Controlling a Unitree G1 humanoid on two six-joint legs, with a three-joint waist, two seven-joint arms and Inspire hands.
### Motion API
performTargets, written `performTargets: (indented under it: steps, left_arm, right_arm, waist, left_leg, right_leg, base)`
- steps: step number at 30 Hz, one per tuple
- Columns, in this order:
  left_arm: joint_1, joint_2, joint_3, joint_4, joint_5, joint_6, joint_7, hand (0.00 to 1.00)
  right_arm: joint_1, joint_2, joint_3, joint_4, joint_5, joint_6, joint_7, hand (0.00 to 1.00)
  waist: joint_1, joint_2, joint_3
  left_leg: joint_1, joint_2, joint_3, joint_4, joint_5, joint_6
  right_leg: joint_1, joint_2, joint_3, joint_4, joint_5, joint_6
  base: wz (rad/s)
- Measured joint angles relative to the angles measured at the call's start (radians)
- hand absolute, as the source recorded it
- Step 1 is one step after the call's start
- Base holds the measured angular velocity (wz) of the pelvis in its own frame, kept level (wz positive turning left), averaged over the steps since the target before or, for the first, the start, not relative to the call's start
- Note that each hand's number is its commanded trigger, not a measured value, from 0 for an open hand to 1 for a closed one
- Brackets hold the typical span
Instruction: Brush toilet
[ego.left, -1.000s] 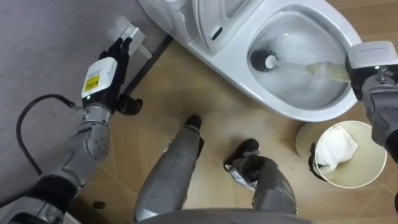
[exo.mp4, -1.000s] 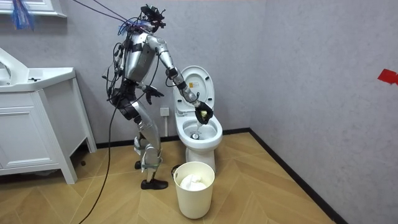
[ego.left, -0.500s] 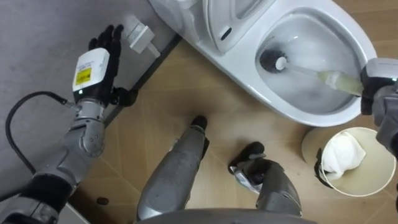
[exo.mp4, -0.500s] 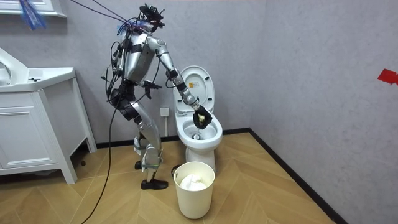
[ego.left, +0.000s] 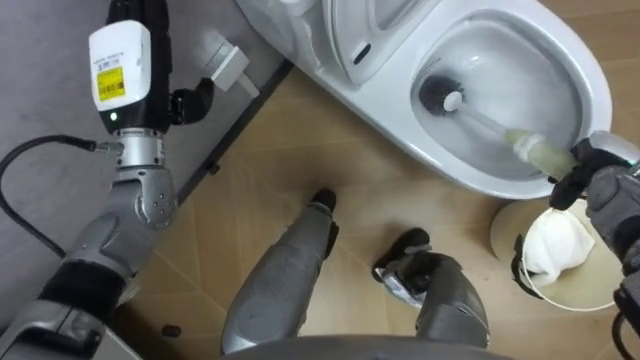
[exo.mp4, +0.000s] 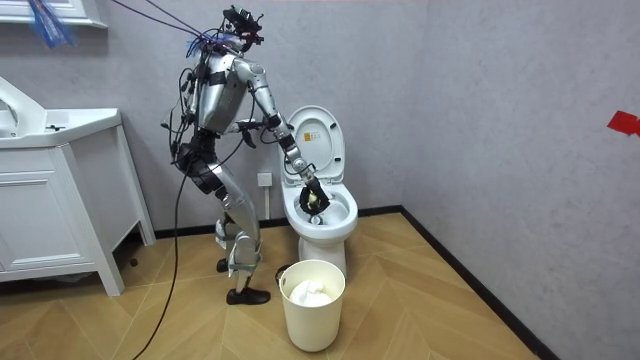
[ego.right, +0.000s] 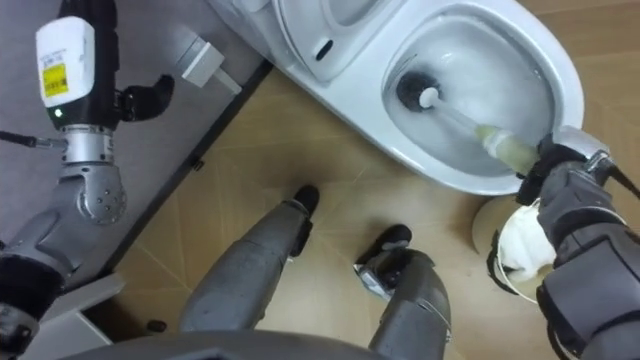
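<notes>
Brush (ego.left: 488, 124) in bowl (ego.left: 530, 50) | right hand (ego.left: 600, 190) clasps handle (ego.left: 535, 152) | left hand (ego.left: 150, 40) raised

White toilet (ego.left: 390, 110), black-headed yellowish-handled brush (ego.left: 495, 130), cream bin (ego.left: 500, 235), tan herringbone wood floor (ego.left: 260, 200).

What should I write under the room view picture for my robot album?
Standing beside the toilet, the robot holds a toilet brush down inside it with its right hand, a white bin nearby.

Wood floor (exo.mp4: 420, 300), herringbone pattern. Standing on it: white toilet (exo.mp4: 322, 240), pale bin (exo.mp4: 312, 308) just before it, white cabinet (exo.mp4: 50, 215) well apart.
</notes>
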Motion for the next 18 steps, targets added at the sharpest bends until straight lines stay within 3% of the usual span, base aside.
performTargets:
  steps: [9, 10, 14, 15, 18]
  left_arm:
    - [-0.051, 0.0, -0.045, 0.03, -0.001, 0.009, -0.033, 0.0]
    - [-0.06, 0.001, -0.047, 0.034, -0.002, 0.009, -0.046, 0.0]
    - [-0.16, 0.0, -0.106, 0.094, -0.024, 0.008, -0.069, 0.0]
    - [-0.197, -0.002, -0.125, 0.12, -0.024, 0.008, -0.078, 0.0]
    - [-0.227, -0.001, -0.139, 0.138, -0.045, 0.01, -0.087, 0.0]
  right_arm:
    - [-0.045, 0.017, -0.008, 0.003, 0.012, -0.032, 0.057, 1.0]
    - [-0.058, 0.024, -0.008, 0.003, -0.001, -0.036, 0.06, 1.0]
    - [-0.091, 0.034, -0.007, 0.0, -0.03, -0.055, 0.092, 1.0]
    - [-0.098, 0.033, -0.007, 0.0, -0.03, -0.056, 0.102, 1.0]
    - [-0.102, 0.034, -0.007, -0.01, -0.03, -0.055, 0.106, 1.0]
  waist:
    - [-0.049, -0.017, 0.0105]
    - [-0.067, -0.017, 0.0105]
    - [-0.115, -0.016, 0.0104]
    - [-0.12, -0.015, 0.0109]
    - [-0.122, -0.013, 0.0117]
  left_leg:
    - [-0.003, 0.001, 0.046, 0.005, 0.001, 0.005]
    - [-0.004, 0.002, 0.051, 0.005, 0.001, 0.005]
    - [-0.012, 0.002, 0.058, 0.013, 0.001, 0.005]
    - [-0.014, 0.004, 0.058, 0.018, -0.001, 0.006]
    - [-0.012, 0.004, 0.062, 0.019, -0.004, 0.008]
  right_leg:
    - [-0.043, -0.004, 0.058, 0.028, -0.002, 0.001]
    - [-0.048, -0.003, 0.067, 0.032, -0.002, 0.001]
    - [-0.062, -0.003, 0.079, 0.042, -0.001, -0.001]
    - [-0.063, 0.0, 0.08, 0.041, -0.001, -0.001]
    - [-0.063, 0.001, 0.086, 0.043, -0.001, -0.001]
  base:
    - [-0.1]
    - [-0.05]
    - [-0.05]
    - [-0.05]
    - [-0.04]
